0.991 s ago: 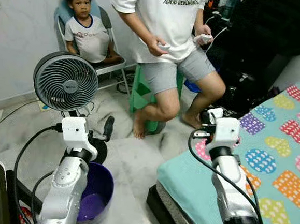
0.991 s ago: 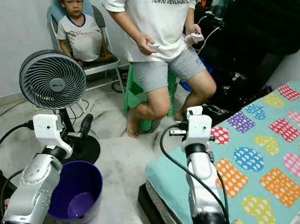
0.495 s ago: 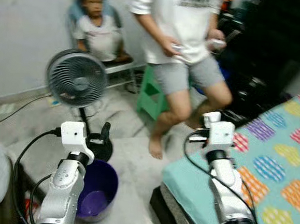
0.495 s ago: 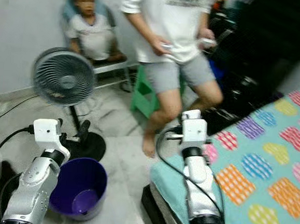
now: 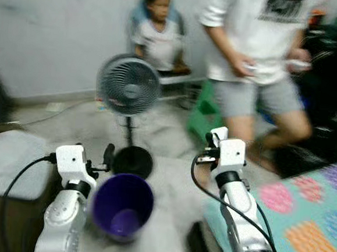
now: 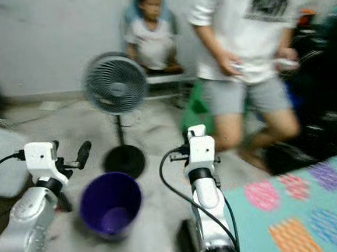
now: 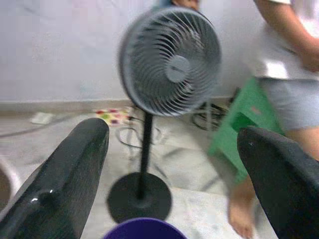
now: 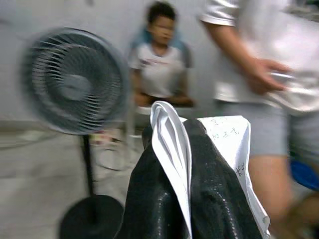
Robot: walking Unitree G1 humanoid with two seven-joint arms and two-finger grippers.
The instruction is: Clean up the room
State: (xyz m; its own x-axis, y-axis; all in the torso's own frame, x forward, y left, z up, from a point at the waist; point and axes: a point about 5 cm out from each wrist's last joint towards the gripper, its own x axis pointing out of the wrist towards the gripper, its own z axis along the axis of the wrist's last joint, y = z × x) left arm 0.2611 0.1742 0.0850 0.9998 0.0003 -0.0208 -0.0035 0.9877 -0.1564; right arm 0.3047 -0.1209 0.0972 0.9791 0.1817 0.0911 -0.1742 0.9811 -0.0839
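Right pincer (image 8: 192, 164) is clamped on a folded sheet of white paper (image 8: 234, 149); the sheet stands edge-up between the black fingers, with a flap hanging off one side. Left pincer (image 7: 174, 174) holds nothing; its fingers stand wide apart.

The likely receptacle is the purple bucket (image 5: 122, 207) on the floor; it stands open-mouthed and apparently empty, just beside the left arm and between the two arms. From the right pincer the bucket lies down and to the robot's left; the held paper is above floor level near the bed (image 5: 306, 230) edge. The right arm holds the item, so the move falls to it, though the left arm is the nearer to the bucket.

Surroundings: a standing fan (image 5: 128, 86) just beyond the bucket, its round base (image 5: 132, 161) close to the bucket's far rim; a seated person (image 5: 158, 37) against the wall; a person (image 5: 262, 51) sitting on a green stool (image 5: 202, 105). The head views are blurred; judgement: the camera is turning, so fine placement is uncertain. Nothing stands between paper and bucket.
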